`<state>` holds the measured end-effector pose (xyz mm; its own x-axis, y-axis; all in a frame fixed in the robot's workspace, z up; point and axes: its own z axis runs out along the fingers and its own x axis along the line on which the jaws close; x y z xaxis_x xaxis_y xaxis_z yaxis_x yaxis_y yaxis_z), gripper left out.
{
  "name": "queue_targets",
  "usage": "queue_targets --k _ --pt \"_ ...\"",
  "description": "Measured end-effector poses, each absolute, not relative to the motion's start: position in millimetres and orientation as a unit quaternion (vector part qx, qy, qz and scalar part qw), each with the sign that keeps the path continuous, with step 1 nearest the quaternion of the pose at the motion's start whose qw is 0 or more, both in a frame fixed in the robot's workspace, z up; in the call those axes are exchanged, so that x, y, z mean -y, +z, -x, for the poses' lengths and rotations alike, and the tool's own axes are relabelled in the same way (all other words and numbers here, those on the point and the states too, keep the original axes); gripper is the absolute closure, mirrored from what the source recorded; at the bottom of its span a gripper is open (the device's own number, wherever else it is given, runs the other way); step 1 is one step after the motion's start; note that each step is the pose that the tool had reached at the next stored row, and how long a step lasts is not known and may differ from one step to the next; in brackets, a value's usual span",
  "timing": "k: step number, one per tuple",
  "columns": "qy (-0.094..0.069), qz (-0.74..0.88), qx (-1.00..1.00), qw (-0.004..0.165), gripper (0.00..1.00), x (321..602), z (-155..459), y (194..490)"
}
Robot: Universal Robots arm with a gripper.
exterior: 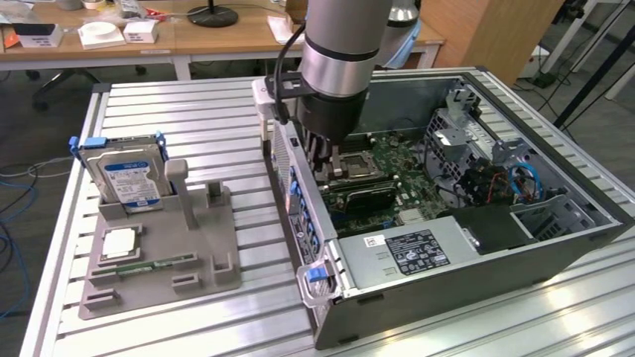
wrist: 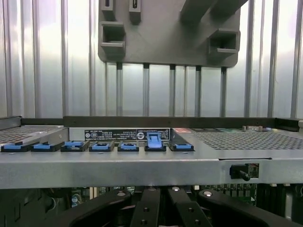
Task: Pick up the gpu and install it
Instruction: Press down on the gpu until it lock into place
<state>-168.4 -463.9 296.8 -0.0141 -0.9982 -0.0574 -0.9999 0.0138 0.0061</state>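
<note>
The jaws are seen drawn tightly together at the tip of the gripper (exterior: pixel 323 165), which is lowered inside the open computer case (exterior: pixel 496 245), close above the motherboard (exterior: pixel 397 167). Whether anything is pinched between them cannot be told, though the fingers are seen beside the case's rear wall in the exterior view. In the wrist view the black finger linkages (wrist: pixel 144 213) are seen folded close together, just under that rear wall (wrist: pixel 142 165), along which a row of blue clips (wrist: pixel 100 146) is set.

The gpu (exterior: pixel 362 195) is seen as a slim black card standing on the motherboard, just beside the gripper and next to the processor socket (exterior: pixel 355 160); contact between card and gripper cannot be made out. A labelled power supply (exterior: pixel 412 253) is mounted at the case's near end.

Well apart, toward the exterior view's left, a grey holder (exterior: pixel 159 253) (wrist: pixel 165 28) is laid on the slatted counter (exterior: pixel 198 119). In it a silver hard drive (exterior: pixel 124 175) with a blue label is stood upright, a processor chip (exterior: pixel 117 243) is laid flat, and a green memory stick (exterior: pixel 154 264) is stood on its long edge.
</note>
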Motion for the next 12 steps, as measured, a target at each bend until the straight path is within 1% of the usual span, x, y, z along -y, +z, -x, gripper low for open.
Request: queue_targets --k 6,7,12 --pt "0.021 0.702 -0.712 0.02 0.89 464 167 294" --pt "0.021 0.702 -0.712 0.024 0.89 463 166 292" --pt "0.021 0.702 -0.712 0.022 0.89 464 159 293"
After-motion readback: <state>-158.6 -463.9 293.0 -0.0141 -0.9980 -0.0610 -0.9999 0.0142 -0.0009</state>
